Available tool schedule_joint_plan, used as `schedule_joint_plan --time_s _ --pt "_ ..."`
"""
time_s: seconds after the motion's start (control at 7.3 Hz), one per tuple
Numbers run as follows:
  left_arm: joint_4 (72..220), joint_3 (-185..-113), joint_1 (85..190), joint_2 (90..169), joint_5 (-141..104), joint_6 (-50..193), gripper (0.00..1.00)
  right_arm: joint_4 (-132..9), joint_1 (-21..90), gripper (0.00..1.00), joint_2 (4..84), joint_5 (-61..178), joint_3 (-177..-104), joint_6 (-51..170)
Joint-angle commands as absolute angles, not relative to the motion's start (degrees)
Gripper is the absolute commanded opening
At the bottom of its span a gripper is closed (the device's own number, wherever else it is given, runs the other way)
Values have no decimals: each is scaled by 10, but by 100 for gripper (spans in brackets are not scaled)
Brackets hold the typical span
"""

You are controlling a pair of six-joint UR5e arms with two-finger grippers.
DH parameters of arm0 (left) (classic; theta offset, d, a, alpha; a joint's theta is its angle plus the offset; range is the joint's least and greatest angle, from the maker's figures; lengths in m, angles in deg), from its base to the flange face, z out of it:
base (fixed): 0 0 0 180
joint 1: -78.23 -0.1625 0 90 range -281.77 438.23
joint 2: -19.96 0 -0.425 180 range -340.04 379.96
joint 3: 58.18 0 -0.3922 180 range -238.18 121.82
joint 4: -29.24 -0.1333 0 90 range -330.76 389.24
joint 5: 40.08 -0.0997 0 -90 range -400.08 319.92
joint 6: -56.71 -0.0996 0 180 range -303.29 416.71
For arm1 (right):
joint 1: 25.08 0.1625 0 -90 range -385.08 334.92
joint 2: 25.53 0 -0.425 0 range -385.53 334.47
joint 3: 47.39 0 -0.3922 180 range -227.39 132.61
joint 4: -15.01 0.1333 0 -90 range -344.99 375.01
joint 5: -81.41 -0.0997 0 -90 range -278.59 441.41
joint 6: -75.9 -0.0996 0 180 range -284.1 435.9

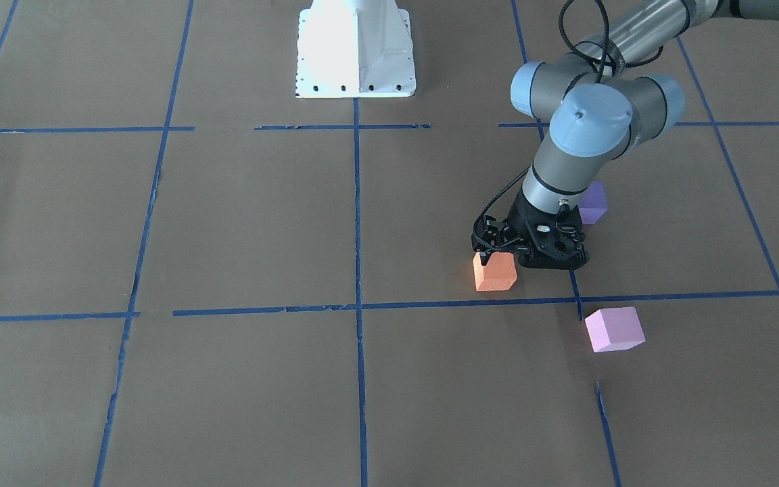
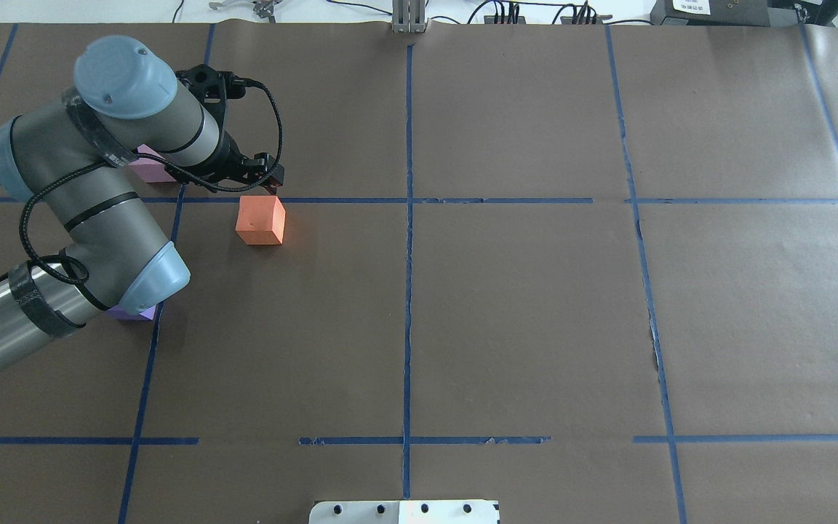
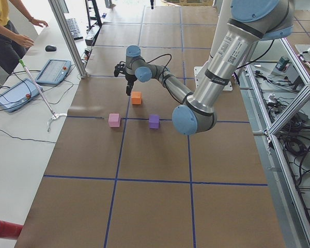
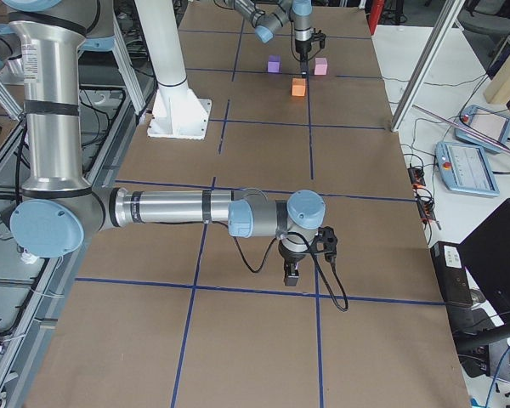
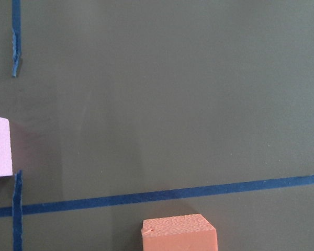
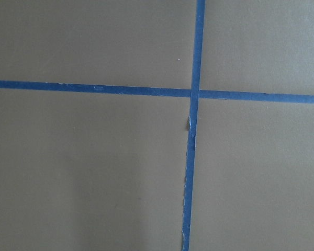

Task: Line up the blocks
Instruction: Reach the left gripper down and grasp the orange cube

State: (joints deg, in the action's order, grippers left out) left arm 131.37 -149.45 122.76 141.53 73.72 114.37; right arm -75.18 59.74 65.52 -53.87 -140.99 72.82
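Observation:
The orange block (image 1: 494, 272) lies on the brown table by a blue tape line; it also shows in the overhead view (image 2: 260, 220) and at the bottom of the left wrist view (image 5: 179, 234). My left gripper (image 1: 486, 257) hangs low just at its far edge (image 2: 271, 184), fingers open, holding nothing. The light pink block (image 1: 614, 329) lies beyond the tape line, half hidden by the arm from overhead (image 2: 150, 166). The dark purple block (image 1: 594, 203) lies behind the left wrist, mostly hidden overhead (image 2: 132, 314). My right gripper (image 4: 291, 276) hovers far from the blocks; I cannot tell its state.
The white robot base (image 1: 356, 51) stands at the table's middle edge. Blue tape lines (image 6: 191, 94) grid the brown paper. An operator (image 3: 5, 31) and control pendants (image 3: 51, 71) are on the side table beyond the far edge.

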Motion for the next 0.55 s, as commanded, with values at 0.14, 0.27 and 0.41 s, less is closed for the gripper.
schedule_joint_plan --time_s 0.14,0.27,0.41 --pt "1320 -1463 1203 1417 723 1167 100 -752 597 100 655 -539 -1410 728" --pt "1325 -1457 1195 1420 720 1167 100 -752 597 100 655 -539 -1410 728" --pt "1343 -1433 1194 1426 719 1167 100 -752 597 100 655 -539 -1410 728"
